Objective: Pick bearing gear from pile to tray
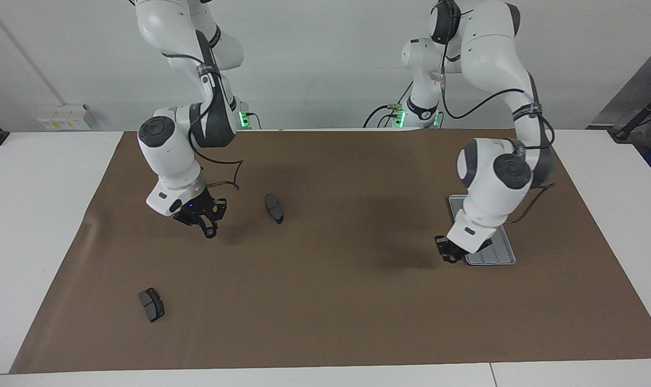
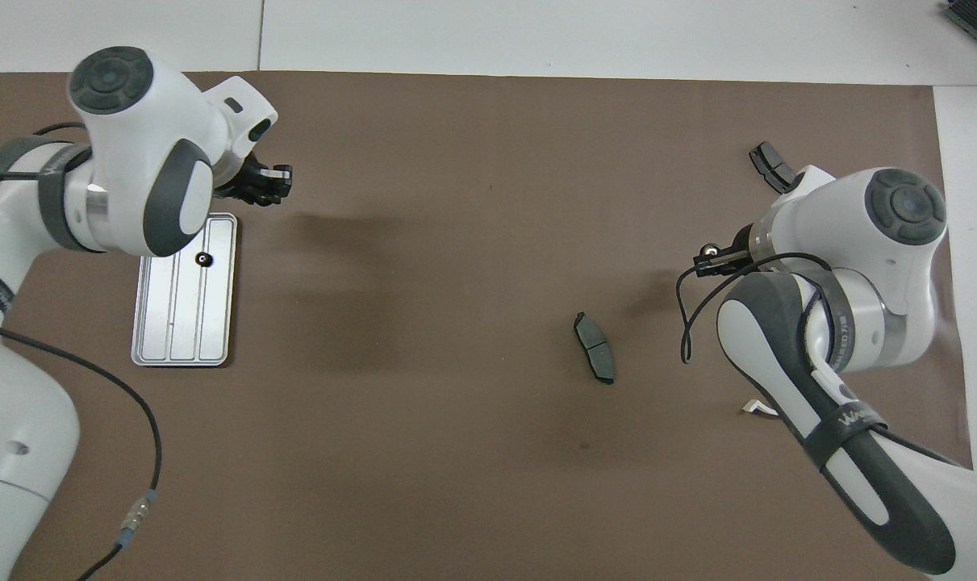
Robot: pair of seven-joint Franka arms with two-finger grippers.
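My left gripper (image 1: 451, 256) (image 2: 272, 182) hangs over the mat, just off the corner of the silver tray (image 1: 505, 252) (image 2: 183, 323) farthest from the robots, shut on a small black gear. My left arm hides most of the tray in the facing view. One black gear (image 2: 204, 258) lies in the tray. My right gripper (image 1: 209, 230) (image 2: 711, 258) is shut on another black gear (image 1: 210, 233) (image 2: 707, 256), held just above the mat at the right arm's end. All that shows of the pile is two dark grey brake pads and the end of a white curved piece.
One brake pad (image 1: 274, 208) (image 2: 594, 359) lies on the brown mat (image 1: 325, 301) beside my right gripper, toward the table's middle. The other brake pad (image 1: 151, 304) (image 2: 766, 164) lies farther from the robots, partly covered by my right arm in the overhead view.
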